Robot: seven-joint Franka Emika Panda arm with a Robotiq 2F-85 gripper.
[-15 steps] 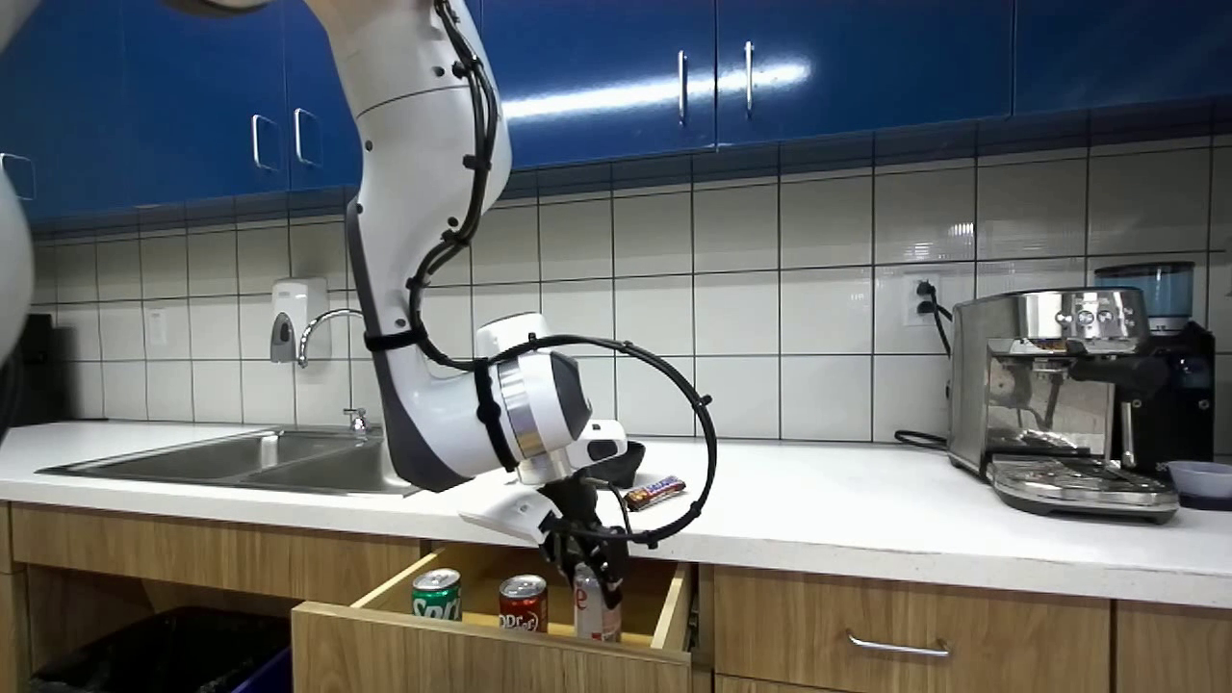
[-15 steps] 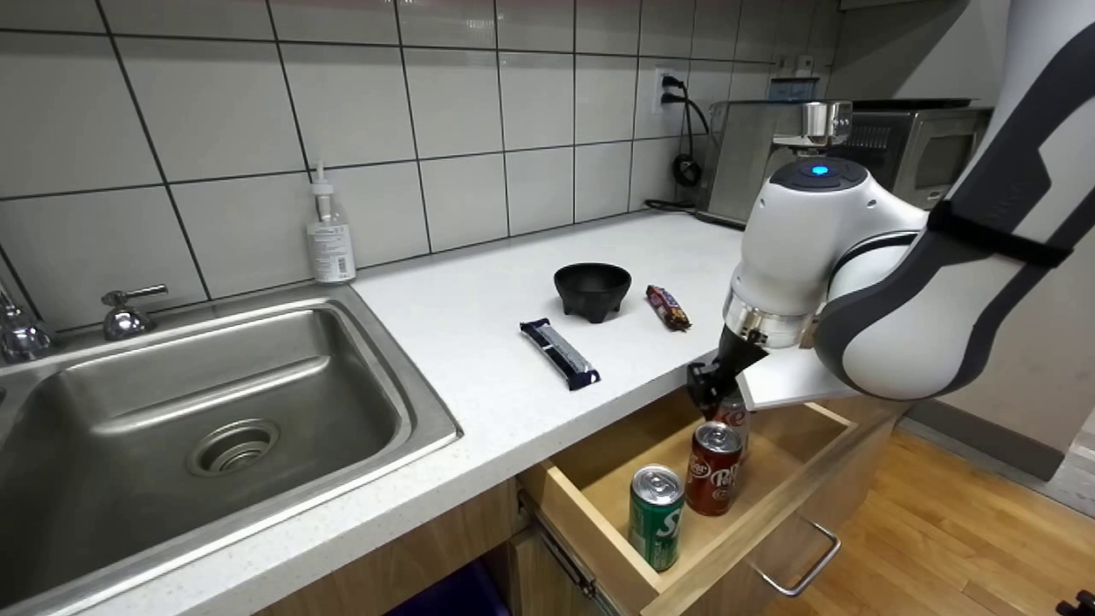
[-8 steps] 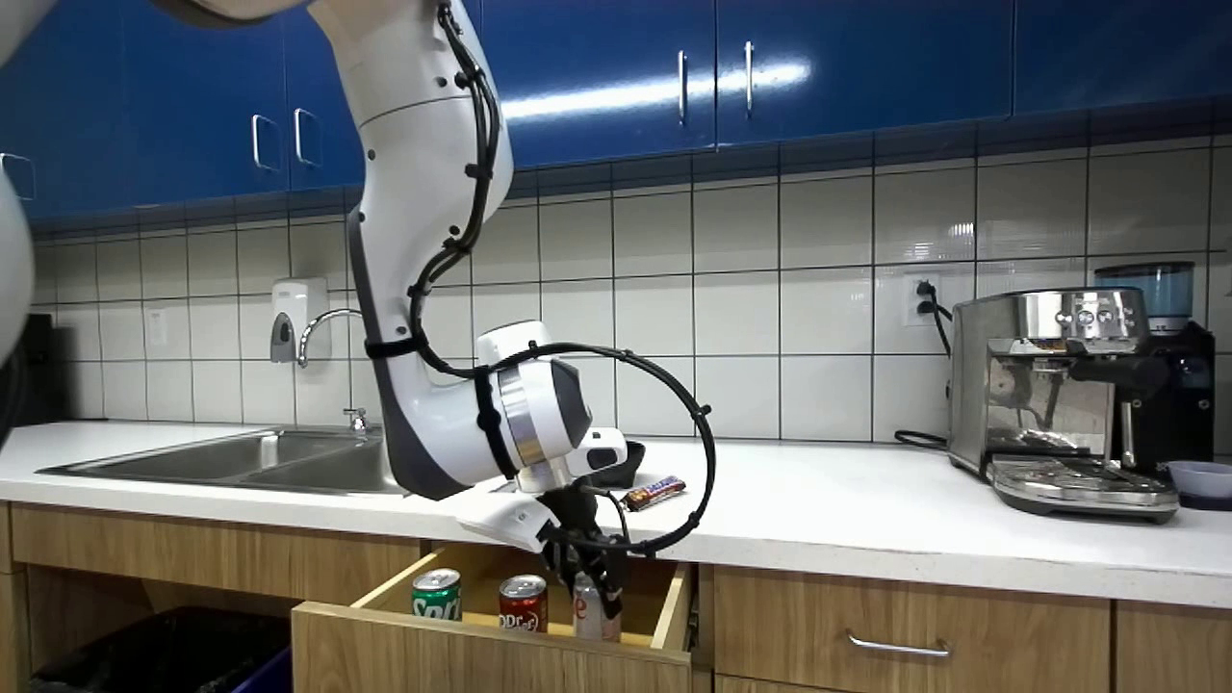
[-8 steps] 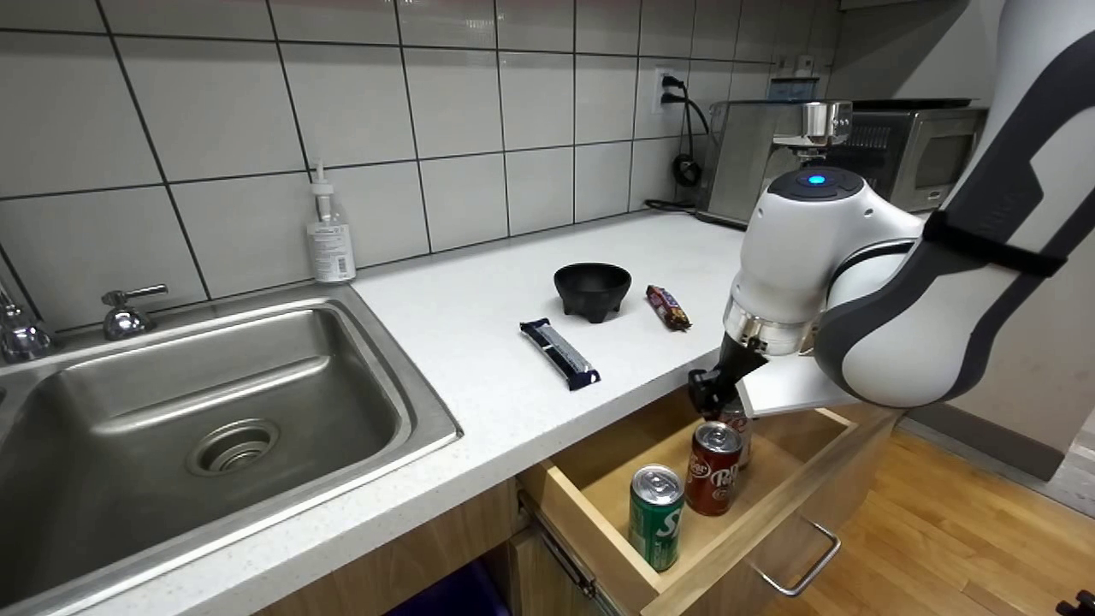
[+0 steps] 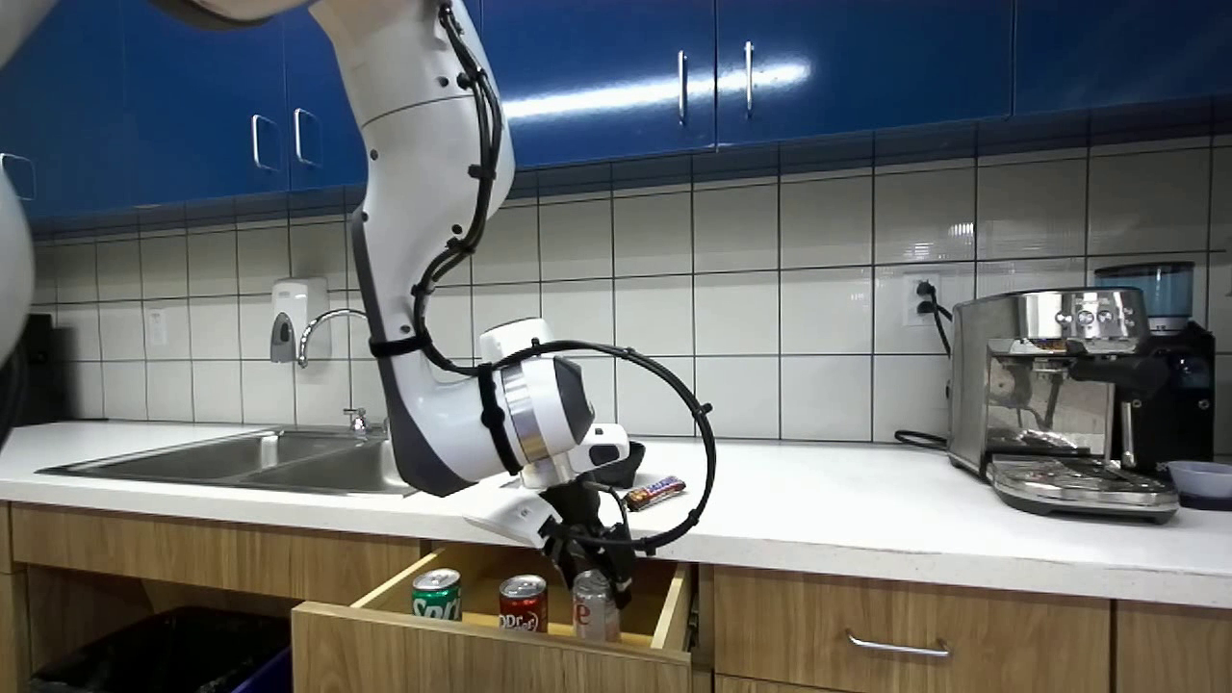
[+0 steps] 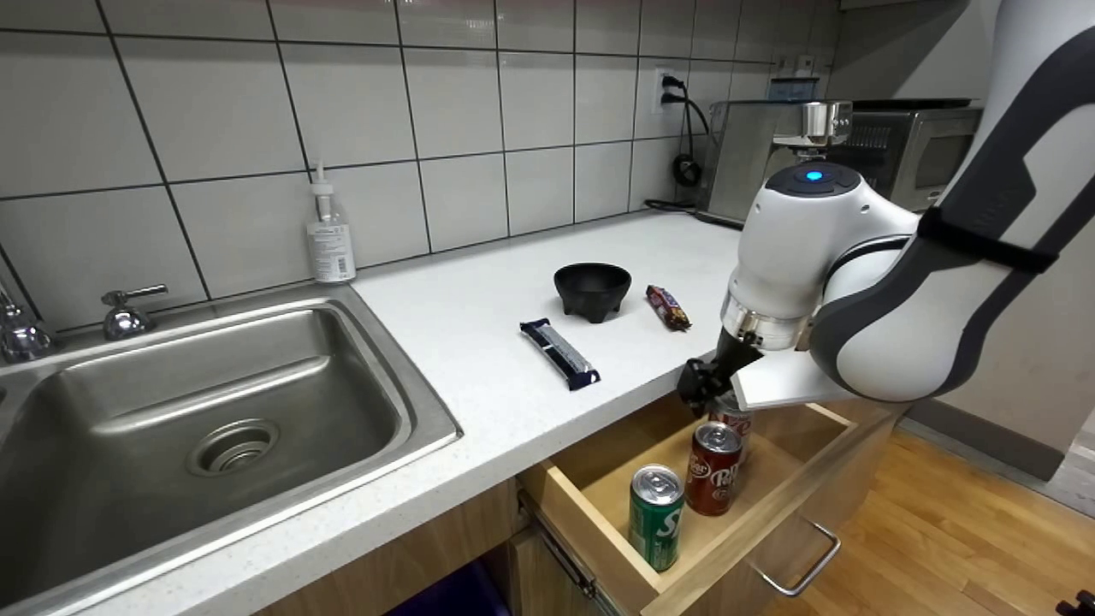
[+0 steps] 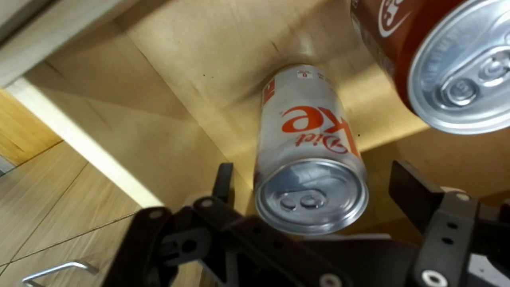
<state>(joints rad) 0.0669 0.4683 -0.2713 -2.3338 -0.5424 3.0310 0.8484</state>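
A silver Diet Coke can (image 7: 306, 119) stands in the open drawer (image 5: 481, 654), near its side wall. My gripper (image 7: 318, 187) is open around the can's top, with a gap showing on each side. Its fingers (image 7: 414, 195) do not touch the can in the wrist view. Beside it a dark red Dr Pepper can (image 6: 713, 470) stands upright. A green Sprite can (image 6: 657, 522) is at the drawer's far end from the gripper. In an exterior view the Diet Coke can (image 6: 731, 419) is partly hidden behind the Dr Pepper can and the gripper.
On the white counter (image 6: 479, 342) lie a black bowl (image 6: 592, 291), a dark wrapped bar (image 6: 560, 353) and a brown candy bar (image 6: 667, 308). A steel sink (image 6: 214, 411) is set in it. An espresso machine (image 5: 1049, 385) stands farther along. The counter edge overhangs the drawer.
The gripper has opened and let go of the Diet Coke can, which now stands between the spread fingers. Before that the arm dipped slightly with the can; it has since stayed at about that height.
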